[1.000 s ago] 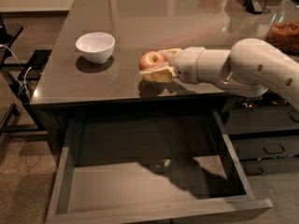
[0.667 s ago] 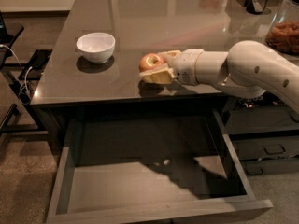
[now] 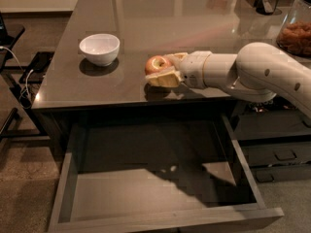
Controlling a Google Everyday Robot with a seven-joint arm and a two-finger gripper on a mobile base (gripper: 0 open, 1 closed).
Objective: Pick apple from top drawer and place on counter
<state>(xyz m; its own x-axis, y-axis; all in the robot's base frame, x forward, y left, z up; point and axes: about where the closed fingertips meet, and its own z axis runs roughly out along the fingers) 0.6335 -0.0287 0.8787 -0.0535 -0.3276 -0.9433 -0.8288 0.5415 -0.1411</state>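
Apple [image 3: 155,64], small and round, shows red skin with a paler yellowish patch on its lit side. It sits between the two cream-coloured fingers [image 3: 164,78] of the gripper [image 3: 159,68], which are opening, one below and in front, the other behind. It is over the counter [image 3: 170,18], near the front edge and low above the glossy surface, with a dark shadow right beneath it; whether it touches the slab cannot be told. The white arm [image 3: 252,72] reaches in from the right, lying nearly level. A white bowl [image 3: 99,48] stands on the counter to the left of the apple, apart from it. Below the counter's front edge the top drawer [image 3: 160,218] is pulled out, its grey floor partly under the arm's shadow.
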